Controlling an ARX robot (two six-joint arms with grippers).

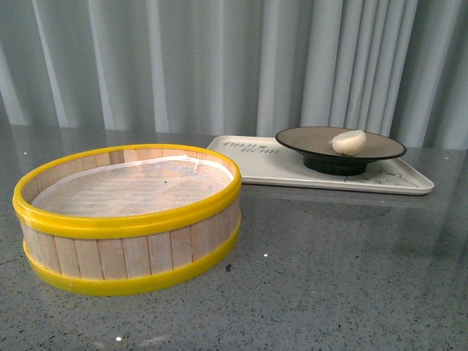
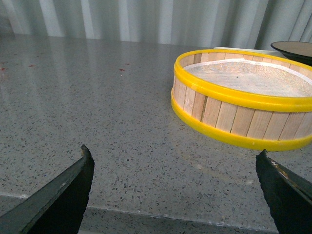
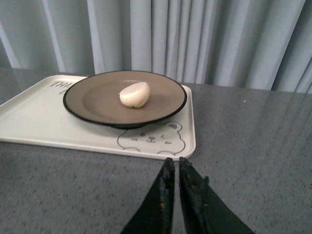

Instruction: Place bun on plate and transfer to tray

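The off-white bun [image 1: 349, 142] lies on the black-rimmed beige plate [image 1: 307, 137], and the plate stands on the cream tray [image 1: 252, 164] at the back right of the table. The right wrist view shows the same: bun [image 3: 134, 94] on plate [image 3: 92, 100] on tray [image 3: 34, 117]. My right gripper [image 3: 174, 161] is shut and empty, just in front of the tray's near edge over the grey table. My left gripper [image 2: 174, 155] is open and empty, low over the table, short of the steamer basket. Neither arm shows in the front view.
A yellow-rimmed wooden steamer basket [image 1: 128, 219] with a white liner stands empty at the front left; it also shows in the left wrist view [image 2: 243, 97]. The table is grey speckled stone [image 1: 351, 278]. Grey curtains hang behind.
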